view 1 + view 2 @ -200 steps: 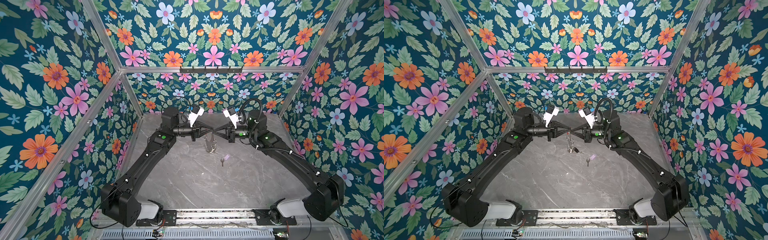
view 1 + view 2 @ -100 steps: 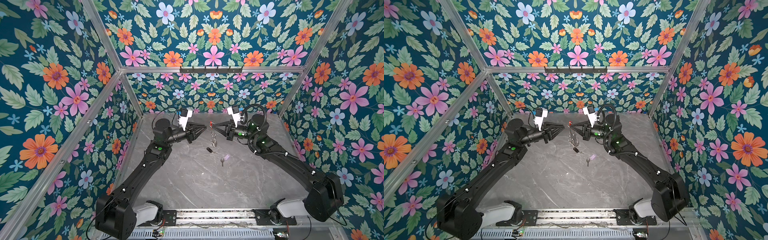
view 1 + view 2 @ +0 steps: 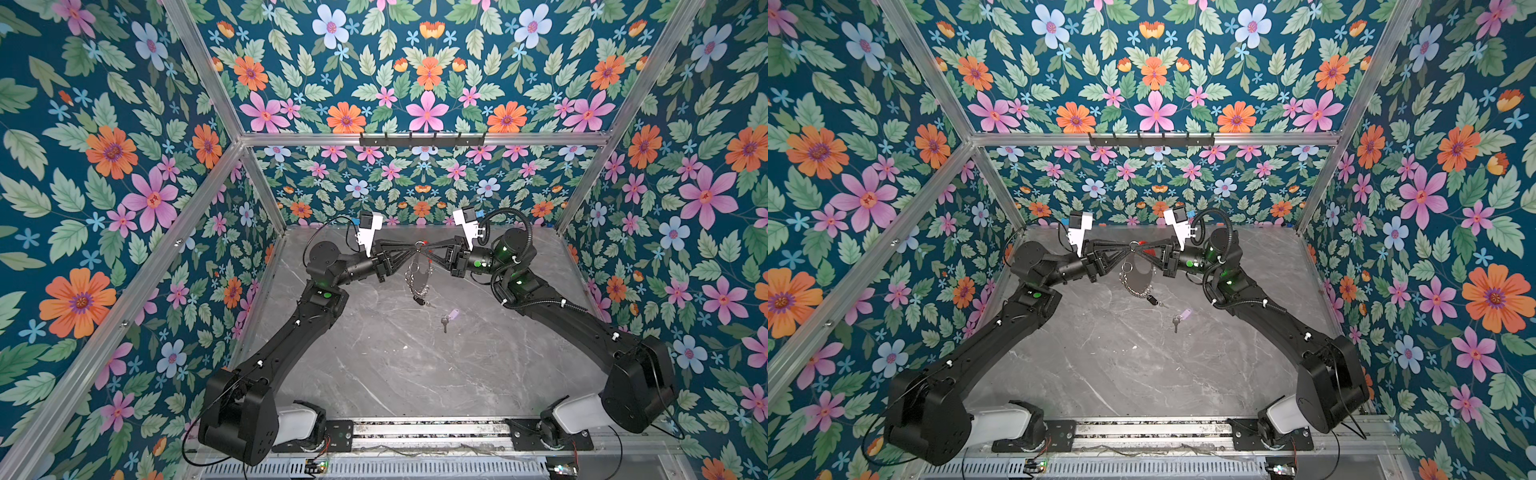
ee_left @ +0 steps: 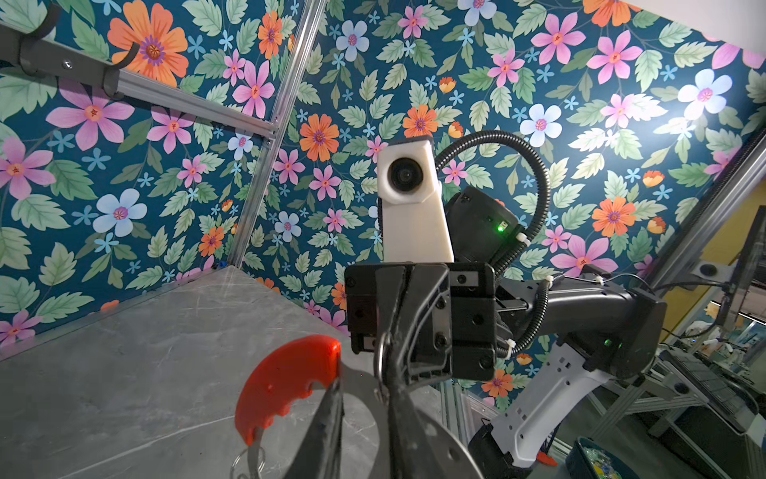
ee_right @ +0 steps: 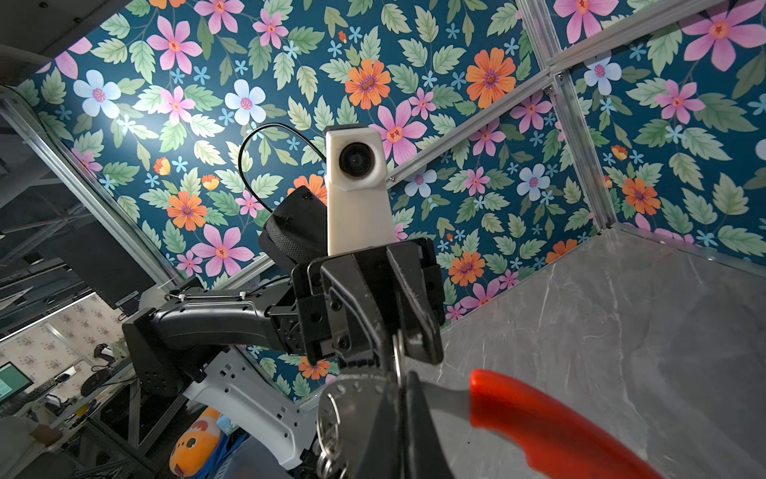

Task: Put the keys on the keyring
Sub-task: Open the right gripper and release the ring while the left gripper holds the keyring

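Nearest the viewer, both top views show a metal rail (image 3: 415, 430) at the desk's front edge, with the left arm (image 3: 291, 336) and right arm (image 3: 582, 318) rising from it over the grey marbled desk (image 3: 374, 365). Further on, the lilac tag (image 3: 454, 313) (image 3: 1185, 311) lies flat on the desk with a small metal piece at its near end. It is right of the keyring (image 3: 410, 279) (image 3: 1126, 279) and clear of both arms. Just past it, the black tag (image 3: 420, 301) (image 3: 1153, 301) sits at the very bottom of the keyring's string of small rings (whether it also touches the desk I cannot tell). Above that, the keyring hangs upright in the air over the far middle of the desk, its hoop dangling from the spot where the two arms meet tip to tip. The right jaws are pressed together on the hoop's metal band, right beside the red section (image 5: 551, 423) (image 4: 286, 385). The left jaws meet the same stretch from the opposite side. In the left wrist view their fingers (image 4: 325, 423) stand a little apart astride the band, and I cannot tell whether they pinch it. Farthest back, a black hook rack (image 3: 422, 140) sits on the floral wall (image 3: 424, 75).
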Controlling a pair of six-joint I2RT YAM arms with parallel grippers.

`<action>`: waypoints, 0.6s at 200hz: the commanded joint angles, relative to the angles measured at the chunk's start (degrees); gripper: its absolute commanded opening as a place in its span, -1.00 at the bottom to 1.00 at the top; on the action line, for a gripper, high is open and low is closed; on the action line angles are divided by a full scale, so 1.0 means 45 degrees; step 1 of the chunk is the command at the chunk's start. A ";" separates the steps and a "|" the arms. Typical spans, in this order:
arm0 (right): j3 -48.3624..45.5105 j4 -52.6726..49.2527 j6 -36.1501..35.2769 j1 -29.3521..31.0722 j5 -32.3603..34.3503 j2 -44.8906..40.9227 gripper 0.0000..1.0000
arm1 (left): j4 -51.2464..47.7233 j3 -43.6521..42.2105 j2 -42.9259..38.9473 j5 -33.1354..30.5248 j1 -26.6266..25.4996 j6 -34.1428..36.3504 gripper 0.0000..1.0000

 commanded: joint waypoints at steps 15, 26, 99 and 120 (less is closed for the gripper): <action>0.0202 0.0860 0.0213 0.0073 -0.0272 0.0089 -1.00 | 0.0824 0.0121 0.0032 0.0245 -0.0010 -0.0296 -0.56; 0.0221 0.0855 0.0212 0.0086 -0.0272 0.0105 -1.00 | 0.0823 0.0163 0.0061 0.0280 -0.0014 -0.0310 -0.60; 0.0253 0.0592 0.0084 0.0205 -0.0104 0.0250 -1.00 | 0.0556 -0.0155 -0.0242 0.0208 -0.0049 0.0353 -1.00; 0.0156 -0.0017 -0.0312 0.0206 0.0273 0.0114 -1.00 | -0.0706 -0.0213 -0.0579 -0.0349 -0.0049 0.1394 -1.00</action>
